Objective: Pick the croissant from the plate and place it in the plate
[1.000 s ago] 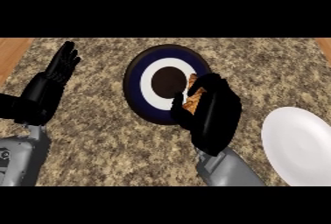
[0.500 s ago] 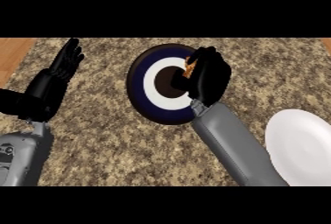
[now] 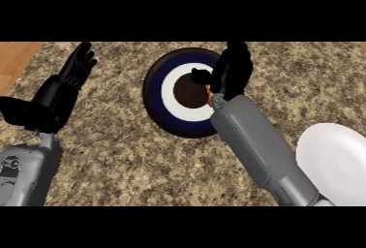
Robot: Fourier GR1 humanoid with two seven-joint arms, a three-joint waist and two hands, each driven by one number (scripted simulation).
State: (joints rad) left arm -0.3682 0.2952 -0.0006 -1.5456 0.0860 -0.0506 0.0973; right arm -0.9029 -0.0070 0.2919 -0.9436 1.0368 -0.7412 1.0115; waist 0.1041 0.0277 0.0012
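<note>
Orange-brown sliver at right hand's (image 3: 230,72) wrist edge: likely croissant (image 3: 209,98), nearly all hidden under hand. It sits on ringed plate (image 3: 159,97), toward 3 o'clock of plate's brown centre. Right hand lies over it, fingers pointing to 12 o'clock, thumb toward centre; judged opening for set-down, but whether fingers clamp pastry cannot tell. White plate (image 3: 336,160), at 4 o'clock, cut by right edge: probable source. Left hand (image 3: 61,92) at 9 o'clock, fingers straight, apart, resting. Granite counter (image 3: 129,160) beneath.
</note>
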